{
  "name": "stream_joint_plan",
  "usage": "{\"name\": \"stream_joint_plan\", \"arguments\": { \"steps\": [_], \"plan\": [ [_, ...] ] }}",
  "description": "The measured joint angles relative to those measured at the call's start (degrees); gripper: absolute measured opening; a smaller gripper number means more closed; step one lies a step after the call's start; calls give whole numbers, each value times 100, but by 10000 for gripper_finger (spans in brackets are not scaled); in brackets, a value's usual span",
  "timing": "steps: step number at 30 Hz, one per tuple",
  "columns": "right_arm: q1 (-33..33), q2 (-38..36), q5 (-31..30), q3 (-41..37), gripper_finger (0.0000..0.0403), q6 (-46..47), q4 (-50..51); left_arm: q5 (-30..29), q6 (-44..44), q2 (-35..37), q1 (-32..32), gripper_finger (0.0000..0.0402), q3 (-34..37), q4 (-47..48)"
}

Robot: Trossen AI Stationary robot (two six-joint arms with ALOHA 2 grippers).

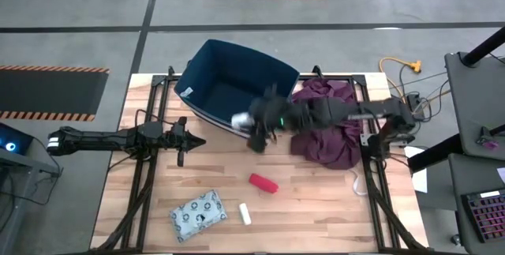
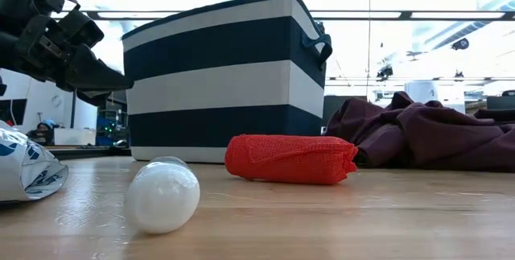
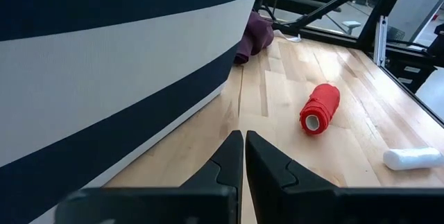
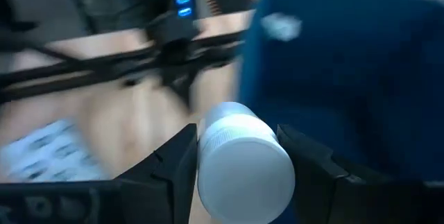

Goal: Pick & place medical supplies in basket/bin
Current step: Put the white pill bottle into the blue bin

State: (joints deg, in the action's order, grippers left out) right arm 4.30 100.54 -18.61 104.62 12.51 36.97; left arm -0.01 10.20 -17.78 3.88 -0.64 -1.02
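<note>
Right gripper carrying the white bottle at the bin rim.
Fingers clamped on the bottle, not yet dropped in; red roll, stick and packet remain on the table. Left gripper waits closed beside the bin, holding nothing.

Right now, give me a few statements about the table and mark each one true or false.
1. The right gripper holds a white round bottle at the bin's rim. True.
2. The red cylinder roll is inside the bin. False: it lies on the table.
3. The left gripper is shut and empty. True.
4. The patterned packet lies on the maroon cloth. False: it lies on bare wood, near the short white stick.
</note>
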Motion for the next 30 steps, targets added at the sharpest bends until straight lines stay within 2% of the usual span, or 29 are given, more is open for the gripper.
{"name": "stream_joint_plan", "arguments": {
  "steps": [6,8,14,24,30],
  "plan": [
    [-1135,390,551,720,161,-449,331,-1,0,2,0,0,0,0],
    [-1482,599,785,995,161,-468,687,-1,0,3,0,0,0,0],
    [-2212,1380,998,1761,164,-746,1958,-2,0,4,0,0,0,0],
    [-2457,2790,1034,2820,165,-1347,3131,-2,0,-4,0,0,0,0],
    [-2470,3276,1056,2947,166,-1374,3588,-2,0,-22,0,0,0,0]
  ]
}}
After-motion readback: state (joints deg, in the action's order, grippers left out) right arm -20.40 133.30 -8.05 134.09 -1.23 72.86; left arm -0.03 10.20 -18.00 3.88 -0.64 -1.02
